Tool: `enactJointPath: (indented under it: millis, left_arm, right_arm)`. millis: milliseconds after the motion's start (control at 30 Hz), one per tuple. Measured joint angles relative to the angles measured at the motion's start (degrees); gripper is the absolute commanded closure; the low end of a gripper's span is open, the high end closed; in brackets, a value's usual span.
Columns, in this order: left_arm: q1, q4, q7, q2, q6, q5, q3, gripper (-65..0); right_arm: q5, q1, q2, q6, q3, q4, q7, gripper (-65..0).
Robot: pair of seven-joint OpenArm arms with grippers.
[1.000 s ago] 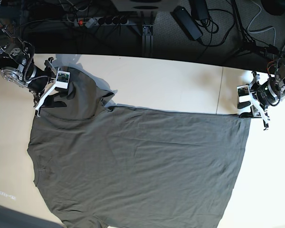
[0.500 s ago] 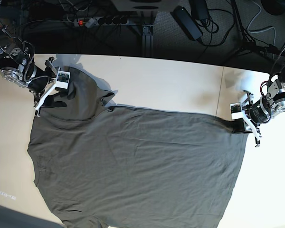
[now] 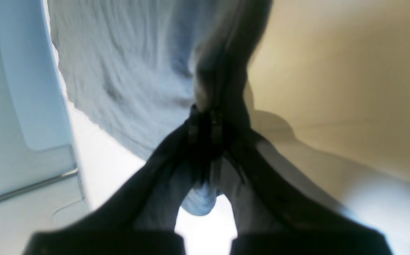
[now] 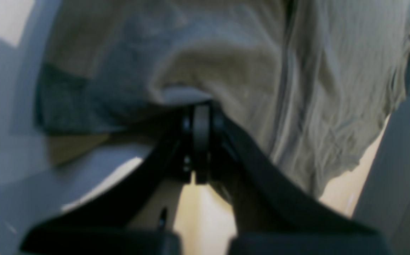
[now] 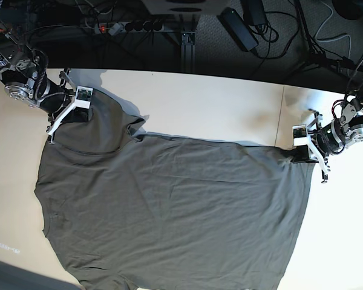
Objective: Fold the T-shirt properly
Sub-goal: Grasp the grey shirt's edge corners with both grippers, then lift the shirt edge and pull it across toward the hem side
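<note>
T-shirt (image 5: 169, 211) lying spread flat on pale table (image 5: 218, 106), covering most of it, running off near edge. Left gripper (image 5: 304, 156) sitting at T-shirt's far corner on base view's right, jaws closed, pinching bunched fabric (image 3: 208, 106) there. Right gripper (image 5: 69, 118) sitting at T-shirt's opposite far corner by sleeve (image 5: 103, 115), jaws closed, clamping fabric edge (image 4: 198, 106). Cables and power strip (image 5: 130, 27) lying on dark floor beyond table.
</note>
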Motion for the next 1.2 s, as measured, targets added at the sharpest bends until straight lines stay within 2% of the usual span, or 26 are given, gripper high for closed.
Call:
enactJointPath:
  millis: [67, 200, 233, 333, 400, 467, 567, 733, 833, 933, 1033, 1200]
  left_arm:
    - [0.2, 3.52, 0.0, -1.84, -2.89, 0.33, -0.07, 0.0]
    - [1.22, 11.56, 2.32, -6.6, -6.45, -0.02, 0.57, 0.0]
    - [1.25, 13.27, 3.32, -7.61, -7.67, -0.7, 0.61, 0.0]
    - [1.31, 17.38, 7.32, -9.92, -8.61, -3.69, 0.63, 0.0]
    - [1.27, 19.08, 11.82, -9.77, -8.46, -5.31, 0.61, 0.0]
    - [1.27, 20.55, 14.01, -9.73, -7.82, -7.02, 0.59, 0.0]
    - [1.4, 21.73, 14.62, -9.7, -7.67, -7.56, -0.92, 0.0]
    - [1.4, 21.88, 14.64, -9.68, -7.67, -12.07, -6.71, 0.0]
    - [1.36, 21.88, 16.96, -8.66, -7.65, -14.86, -10.82, 0.0]
    - [1.29, 21.38, 17.59, -7.23, -7.63, -15.93, -12.57, 0.0]
    - [1.05, 19.06, 17.59, -5.88, -7.65, -15.85, -12.66, 0.0]
    - [-3.65, 13.42, 17.55, -1.51, -7.61, -15.85, -12.66, 0.0]
  right_arm:
    - [2.34, -0.02, 0.26, 0.04, 0.24, 1.44, -2.86, 0.0]
    - [7.06, -0.61, 2.89, 0.24, 0.96, 5.88, -9.68, 0.0]
    - [7.52, -0.66, 3.54, 0.26, 1.29, 6.88, -10.64, 0.0]
    - [9.86, -1.09, 5.42, 0.44, 2.56, 9.33, -11.47, 0.0]
    - [11.56, -1.03, 6.78, 0.44, 4.96, 10.12, -11.56, 0.0]
    - [12.04, -0.79, 7.58, 0.42, 7.78, 10.36, -11.67, 0.0]
    - [15.76, -0.94, 7.48, 0.44, 12.07, 10.34, -11.69, 0.0]
    - [16.68, -0.72, 7.48, 0.44, 16.63, 10.4, -11.52, 0.0]
    - [16.9, 1.31, 7.45, 1.9, 16.55, 10.4, -11.54, 0.0]
    - [19.76, 5.05, 7.5, 2.34, 16.55, 10.05, -11.37, 0.0]
    - [20.06, 9.46, 7.58, 5.01, 16.41, 8.44, -8.46, 0.0]
    - [20.65, 18.86, 7.87, 5.62, 9.94, 5.86, -7.85, 0.0]
